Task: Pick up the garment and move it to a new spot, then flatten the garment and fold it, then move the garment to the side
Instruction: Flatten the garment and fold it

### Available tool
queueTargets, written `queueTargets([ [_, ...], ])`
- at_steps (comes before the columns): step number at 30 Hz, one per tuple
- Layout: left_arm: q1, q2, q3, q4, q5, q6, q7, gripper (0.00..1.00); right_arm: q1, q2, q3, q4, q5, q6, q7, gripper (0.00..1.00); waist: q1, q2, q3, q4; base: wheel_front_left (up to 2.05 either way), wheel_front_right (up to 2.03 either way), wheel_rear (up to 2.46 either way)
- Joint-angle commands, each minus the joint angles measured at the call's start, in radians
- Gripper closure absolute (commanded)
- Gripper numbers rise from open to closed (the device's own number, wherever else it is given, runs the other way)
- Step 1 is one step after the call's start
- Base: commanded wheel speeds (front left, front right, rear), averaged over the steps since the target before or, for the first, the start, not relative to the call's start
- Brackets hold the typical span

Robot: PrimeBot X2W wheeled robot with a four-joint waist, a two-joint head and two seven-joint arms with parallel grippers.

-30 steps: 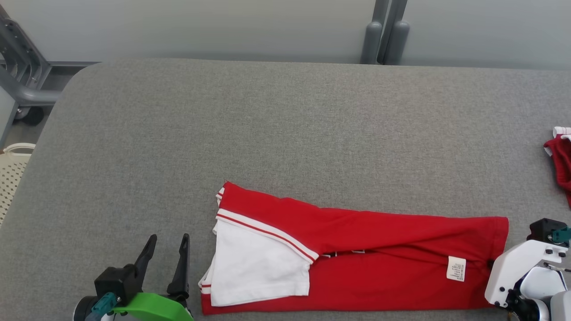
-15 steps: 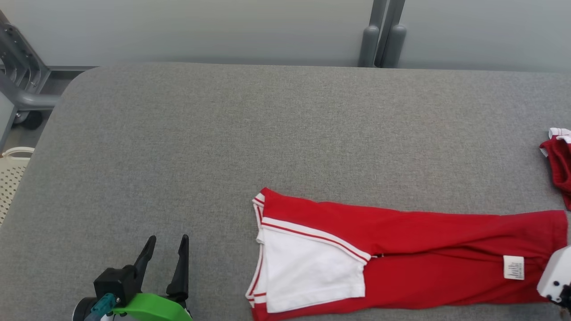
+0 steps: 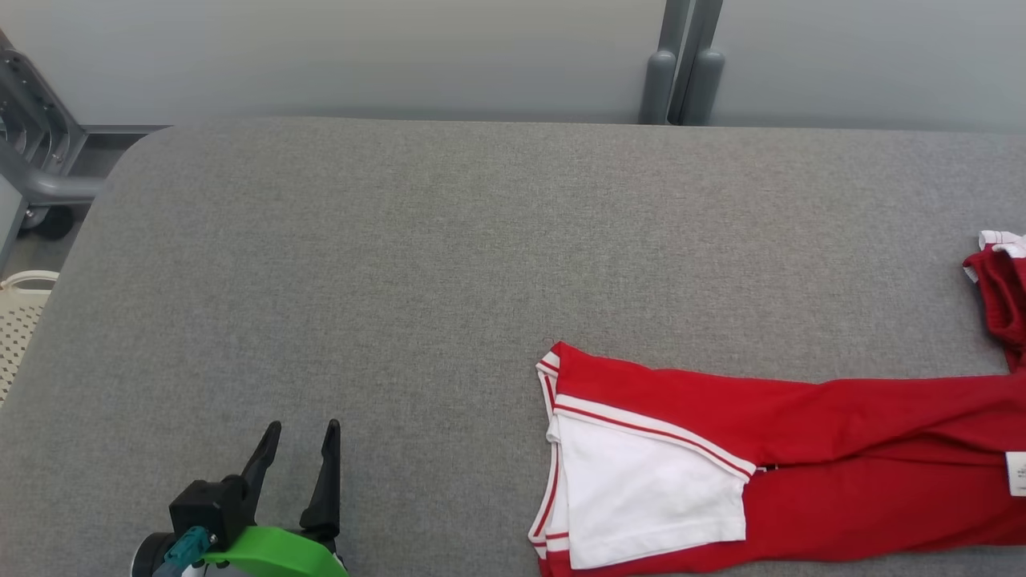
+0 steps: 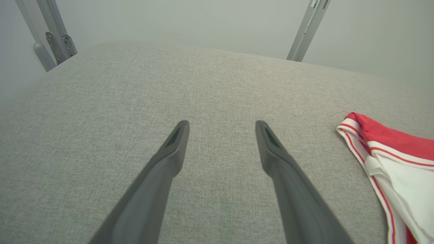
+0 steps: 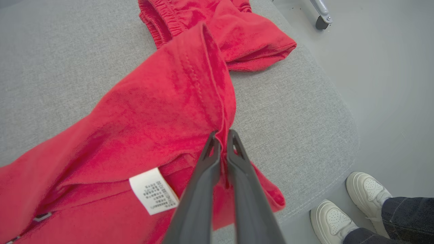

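Note:
The folded red garment (image 3: 809, 457) with white, red-striped sleeves lies along the near right of the grey table (image 3: 449, 272), running off the head view's right edge. Its sleeve end (image 4: 390, 159) shows at the right of the left wrist view. In the right wrist view my right gripper (image 5: 222, 137) is shut on the garment's hem (image 5: 183, 112), lifting a ridge of red cloth beside a white label (image 5: 154, 191). My left gripper (image 3: 298, 433) stands open over bare table at the lower left, well apart from the garment, fingers (image 4: 176, 145) spread with nothing between them.
A second red garment (image 3: 998, 288) lies bunched at the table's right edge, also (image 5: 220, 27) just beyond the held hem. A person's white shoes (image 5: 352, 206) stand on the floor by the table corner. A perforated cream basket (image 3: 20, 320) and grey frame (image 3: 32, 144) sit left.
The garment has slid to the right across the table, dragged by my right gripper, which has gone out of the head view. The left gripper has stayed still.

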Motion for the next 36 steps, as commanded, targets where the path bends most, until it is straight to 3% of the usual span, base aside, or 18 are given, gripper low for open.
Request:
queueTargets([
  [1, 0.0, 0.004, 0.001, -0.001, 0.0, 0.005, -0.004, 0.0, 0.013, -0.004, 0.012, -0.012, 0.009, -0.002, 0.009, 1.0, 0.0, -0.0001, -0.002, 0.0, 0.0, 0.0, 0.0],
  [5, 0.003, 0.004, -0.001, 0.003, -0.006, 0.001, -0.004, 0.0, 0.051, -0.003, 0.134, -0.077, 0.053, -0.002, 0.059, 1.0, 0.0, -0.0001, -0.007, -0.001, 0.0, 0.0, 0.0],
  [11, -0.003, 0.004, -0.009, 0.011, -0.01, -0.002, -0.003, 0.0, 0.1, -0.003, 0.416, -0.173, 0.116, -0.002, 0.137, 1.0, 0.0, -0.0001, -0.014, 0.001, 0.0, 0.0, 0.0],
  [19, -0.023, -0.003, -0.029, 0.02, -0.014, -0.01, -0.001, 0.0, 0.024, -0.004, 0.712, -0.049, 0.191, -0.001, 0.123, 1.0, 0.0, -0.0001, -0.017, 0.028, 0.0, 0.0, 0.0],
  [27, -0.033, 0.002, -0.036, 0.023, -0.013, -0.017, -0.001, 0.0, -0.059, -0.003, 0.89, 0.101, 0.257, -0.001, 0.066, 1.0, 0.0, -0.0001, -0.014, 0.063, 0.0, 0.0, 0.0],
  [36, -0.039, -0.001, -0.047, 0.034, -0.009, -0.023, -0.003, 0.0, -0.129, -0.004, 0.98, 0.233, 0.303, -0.001, 0.016, 1.0, 0.0, -0.0001, -0.005, 0.096, 0.0, 0.0, 0.0],
])
